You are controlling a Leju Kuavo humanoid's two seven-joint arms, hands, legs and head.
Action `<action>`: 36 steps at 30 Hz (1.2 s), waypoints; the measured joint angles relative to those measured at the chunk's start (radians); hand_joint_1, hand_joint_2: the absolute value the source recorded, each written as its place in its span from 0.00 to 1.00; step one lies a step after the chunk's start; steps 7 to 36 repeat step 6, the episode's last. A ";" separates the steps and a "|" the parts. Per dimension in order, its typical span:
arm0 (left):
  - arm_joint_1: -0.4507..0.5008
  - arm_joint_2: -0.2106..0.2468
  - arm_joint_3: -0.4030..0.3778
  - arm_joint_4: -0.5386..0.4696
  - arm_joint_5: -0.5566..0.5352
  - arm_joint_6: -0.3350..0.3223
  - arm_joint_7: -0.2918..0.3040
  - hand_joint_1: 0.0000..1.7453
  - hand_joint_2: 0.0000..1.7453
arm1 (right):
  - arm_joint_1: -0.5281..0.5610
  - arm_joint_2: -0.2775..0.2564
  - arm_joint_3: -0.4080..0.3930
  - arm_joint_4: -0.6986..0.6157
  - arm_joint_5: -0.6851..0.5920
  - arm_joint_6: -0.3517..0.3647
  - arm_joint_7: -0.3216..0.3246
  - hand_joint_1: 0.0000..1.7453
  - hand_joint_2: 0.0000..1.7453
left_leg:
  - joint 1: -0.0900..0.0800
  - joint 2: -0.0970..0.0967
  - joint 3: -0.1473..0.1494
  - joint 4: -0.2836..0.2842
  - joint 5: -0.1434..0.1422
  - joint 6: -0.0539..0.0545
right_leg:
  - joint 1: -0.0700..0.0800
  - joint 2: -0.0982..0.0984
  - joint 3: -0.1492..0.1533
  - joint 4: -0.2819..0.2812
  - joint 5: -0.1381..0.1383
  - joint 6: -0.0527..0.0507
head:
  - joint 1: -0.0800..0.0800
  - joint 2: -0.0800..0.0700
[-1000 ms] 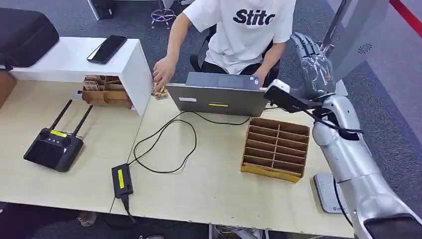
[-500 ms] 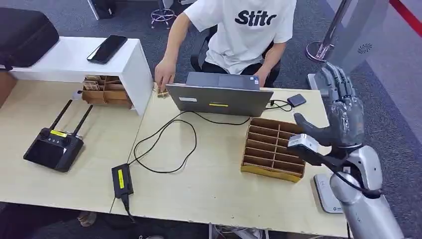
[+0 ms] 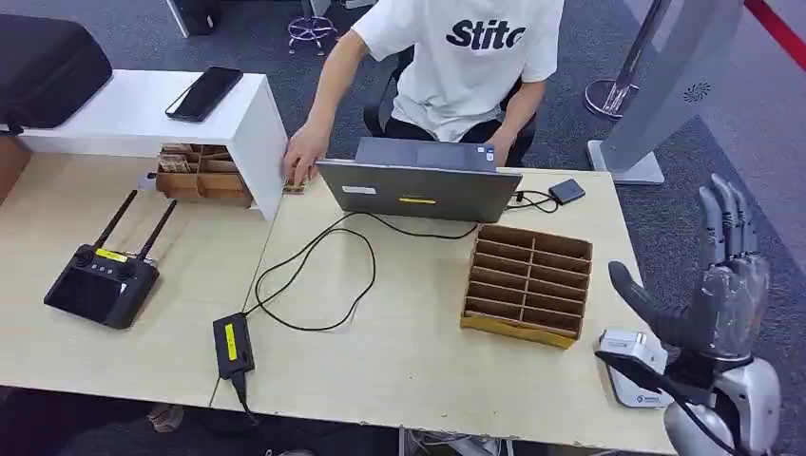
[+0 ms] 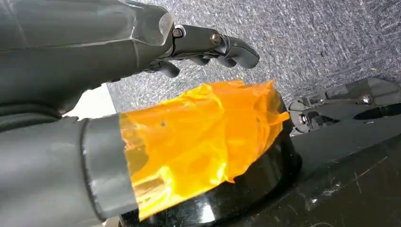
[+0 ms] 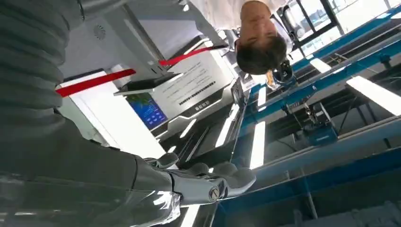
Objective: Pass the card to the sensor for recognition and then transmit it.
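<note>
Right hand: I see my right hand (image 3: 727, 275) raised off the table's (image 3: 399, 351) right edge, fingers upright and spread, thumb out toward the table, holding nothing.
Sensor: the small white sensor (image 3: 635, 378) lies flat at the table's near right corner, just below and beside that hand's thumb.
Card: I cannot find a card.
Left hand: my left hand (image 4: 156, 47) hangs over grey carpet, fingers loosely curled on nothing that I can make out.
Nearer arm: right, I judge.

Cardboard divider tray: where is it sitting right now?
In the head view the cardboard divider tray lies on the table's right half, just in front of the laptop, with the raised right hand off to its right.
</note>
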 joint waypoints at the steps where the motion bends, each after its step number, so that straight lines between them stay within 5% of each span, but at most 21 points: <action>1: 0.000 0.000 0.000 0.000 0.000 0.000 0.000 0.00 0.00 | 0.008 0.000 -0.007 -0.008 0.000 0.000 -0.001 0.00 1.00 | 0.000 0.000 0.000 0.000 0.000 0.000 | 0.000 0.000 0.000 0.000 0.000 0.000 | 0.000 0.000; 36: 0.000 0.000 0.000 0.000 0.001 0.000 0.000 0.00 0.00 | 0.031 0.000 -0.029 -0.035 -0.001 0.001 -0.005 0.00 1.00 | 0.000 0.000 0.000 0.000 0.000 0.000 | 0.000 0.000 0.000 0.000 0.000 0.000 | 0.000 0.000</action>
